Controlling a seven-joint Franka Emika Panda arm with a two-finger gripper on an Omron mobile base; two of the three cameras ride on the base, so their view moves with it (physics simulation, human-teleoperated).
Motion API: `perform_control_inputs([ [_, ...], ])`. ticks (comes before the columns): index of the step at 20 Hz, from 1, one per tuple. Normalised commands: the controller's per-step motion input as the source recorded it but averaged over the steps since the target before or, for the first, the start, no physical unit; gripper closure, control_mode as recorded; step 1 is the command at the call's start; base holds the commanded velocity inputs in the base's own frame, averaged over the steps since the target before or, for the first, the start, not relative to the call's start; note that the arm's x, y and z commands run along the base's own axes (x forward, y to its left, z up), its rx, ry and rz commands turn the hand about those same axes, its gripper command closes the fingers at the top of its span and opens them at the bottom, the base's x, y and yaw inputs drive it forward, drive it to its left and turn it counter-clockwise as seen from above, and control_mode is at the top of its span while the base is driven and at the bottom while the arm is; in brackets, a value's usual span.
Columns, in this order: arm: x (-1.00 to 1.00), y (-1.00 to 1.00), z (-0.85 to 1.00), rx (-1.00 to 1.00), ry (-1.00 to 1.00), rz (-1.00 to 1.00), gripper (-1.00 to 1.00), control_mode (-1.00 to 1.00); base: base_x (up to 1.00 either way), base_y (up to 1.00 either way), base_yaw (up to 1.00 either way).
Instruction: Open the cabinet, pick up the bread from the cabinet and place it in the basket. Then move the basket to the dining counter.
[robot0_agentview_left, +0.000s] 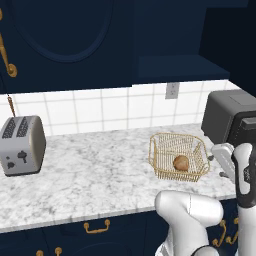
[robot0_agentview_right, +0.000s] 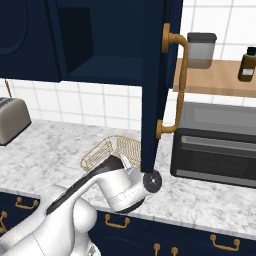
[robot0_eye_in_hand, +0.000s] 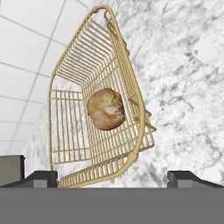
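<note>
Looking down along my pincer (robot0_eye_in_hand: 112, 177) in the hand view, I see its two dark tips standing wide apart at the bottom of the frame, nothing between them, one at lower left and one at lower right; the basket (robot0_eye_in_hand: 131, 87) stretches from the top centre down to the lower middle, its near corner lying between my tips; the bread (robot0_eye_in_hand: 106, 109) lies inside it on the wire floor, at the middle of the frame, untouched by me; the marble worktop (robot0_eye_in_hand: 188, 78) fills the right side, and white wall tiles (robot0_eye_in_hand: 22, 52) the upper left.

In the left base view the basket (robot0_agentview_left: 159, 159) sits right of centre on the worktop (robot0_agentview_left: 100, 170), with the bread (robot0_agentview_left: 181, 162) in its near right part; a toaster (robot0_agentview_left: 21, 145) stands at the far left, well apart from the basket; a dark oven (robot0_agentview_left: 225, 117) is at the right edge, near the basket.

In the right base view the cabinet door (robot0_agentview_right: 156, 85) hangs open in the middle of the frame, brass handle (robot0_agentview_right: 176, 85) on its right; the basket (robot0_agentview_right: 102, 150) shows just left of the door's lower edge, partly behind my arm; whether the door touches the basket I cannot tell.
</note>
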Motion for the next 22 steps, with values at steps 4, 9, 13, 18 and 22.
perform_control_inputs([
  [4,0.27,-0.11,-0.20,0.00,0.00,0.11,-1.00,-1.00,0.00,0.00,0.00],
  [9,0.31,-0.03,-0.29,0.00,0.00,0.06,-1.00,-1.00,0.00,0.00,0.00],
  [13,0.25,0.00,-0.34,0.00,0.00,0.03,-1.00,-1.00,0.00,0.00,0.00],
  [18,0.23,0.00,-0.37,0.00,0.00,0.02,-1.00,-1.00,0.00,0.00,0.00],
  [22,0.29,0.00,-0.31,0.00,0.00,0.00,-1.00,-1.00,0.00,0.00,0.00],
])
